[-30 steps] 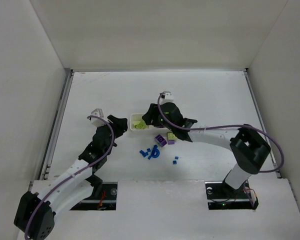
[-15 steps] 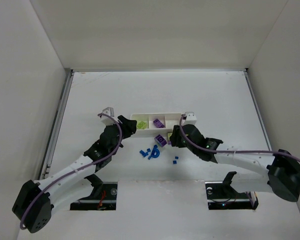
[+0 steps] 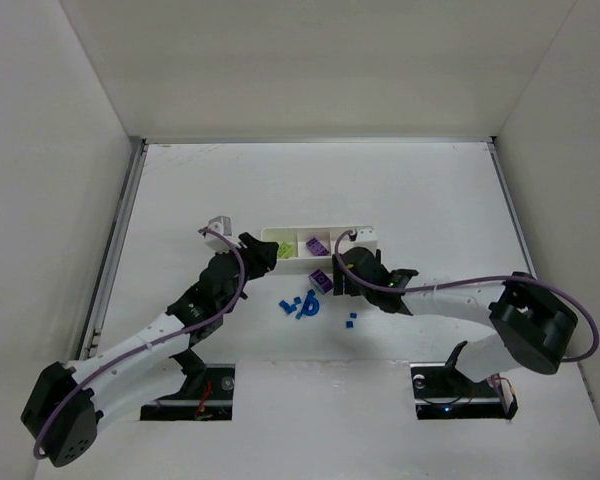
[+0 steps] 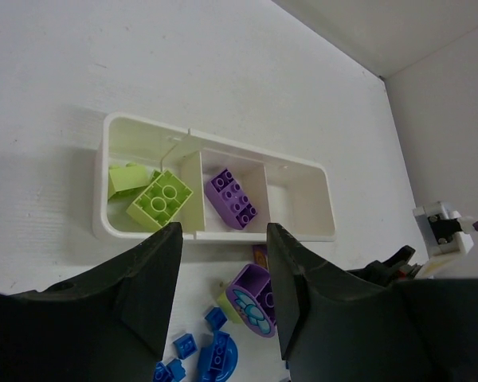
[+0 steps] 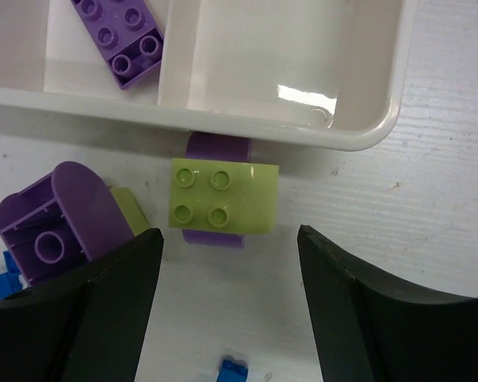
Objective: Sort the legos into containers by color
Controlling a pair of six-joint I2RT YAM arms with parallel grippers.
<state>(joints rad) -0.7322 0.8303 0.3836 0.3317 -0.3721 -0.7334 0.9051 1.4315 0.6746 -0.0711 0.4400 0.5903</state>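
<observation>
Right pincer gapes over a square, four-studded yellow-green brick.

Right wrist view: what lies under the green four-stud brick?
A purple piece shows at two opposite edges of the green brick; its middle is covered, so its shape is unclear.

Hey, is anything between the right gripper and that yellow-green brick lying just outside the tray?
Nothing visible lies between them: the right gripper hangs open over the yellow-green brick. That brick rests on a purple piece against the white tray's wall, and a rounded purple brick sits nearby.
</observation>
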